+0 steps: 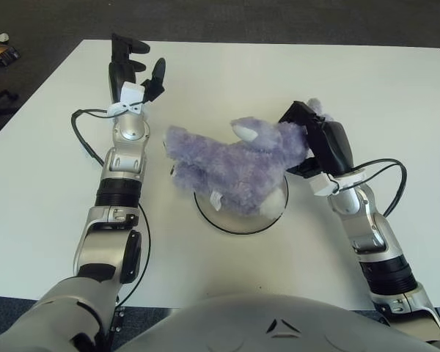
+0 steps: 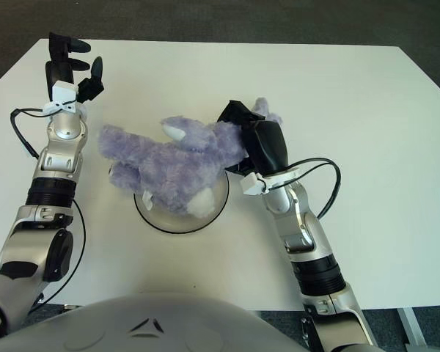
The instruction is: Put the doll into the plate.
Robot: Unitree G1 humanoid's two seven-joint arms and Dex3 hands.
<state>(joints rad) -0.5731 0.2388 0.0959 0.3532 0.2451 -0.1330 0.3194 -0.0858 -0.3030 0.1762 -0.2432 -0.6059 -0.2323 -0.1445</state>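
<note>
A fluffy purple doll (image 1: 231, 165) lies across the clear round plate (image 1: 235, 221) with a dark rim, its body covering most of it and its left end hanging past the rim. My right hand (image 1: 308, 136) is shut on the doll's head at the right side of the plate; it also shows in the right eye view (image 2: 251, 139). My left hand (image 1: 136, 70) is raised over the table's far left, fingers spread, holding nothing, apart from the doll.
The white table (image 1: 51, 176) spans the view, with dark floor beyond its far edge. A small object (image 1: 0, 50) lies on the floor at the far left. Cables (image 1: 84, 143) loop beside both forearms.
</note>
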